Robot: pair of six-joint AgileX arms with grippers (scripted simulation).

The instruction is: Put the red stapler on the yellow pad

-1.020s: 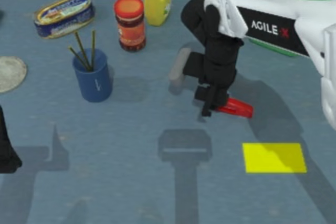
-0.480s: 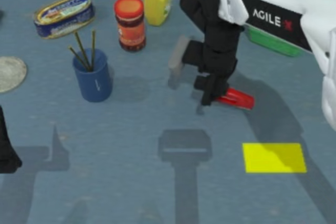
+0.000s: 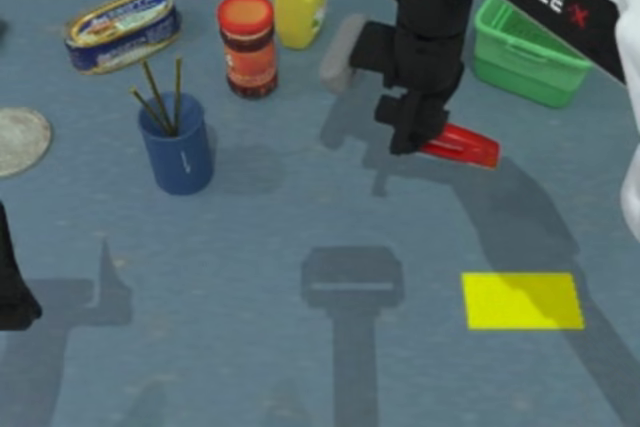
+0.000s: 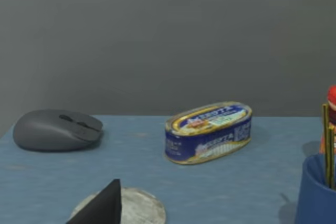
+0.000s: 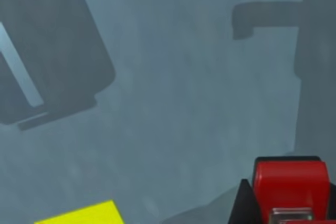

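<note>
The right gripper (image 3: 412, 137) has its jaws closed on the thick end of the red stapler (image 3: 462, 145), which hangs above the tabletop (image 3: 250, 247) with its tapered end sticking out toward the right side; its shadow lies apart from it on the surface below, so I judge it lifted clear. Because the hold is at one end only, the main risk is that the long free end swings or droops in the jaws during the carry, so that the stapler lands skewed or partly off the target. The yellow pad (image 3: 522, 300) lies well apart, nearer the front edge and toward the right, and looks only slightly longer than the stapler, so a turned or offset release could leave an end overhanging. A release from too high could also make the glossy body bounce or slide off the thin sheet. The green basket (image 3: 525, 45) sits just beside the arm, and a wide swing might clip it. In the right wrist view the stapler (image 5: 290, 184) shows as a bright red, smooth block between dark fingers, with a corner of the pad (image 5: 79, 214) in sight. The left gripper (image 3: 12, 292) is parked at the tabletop's left edge.
</note>
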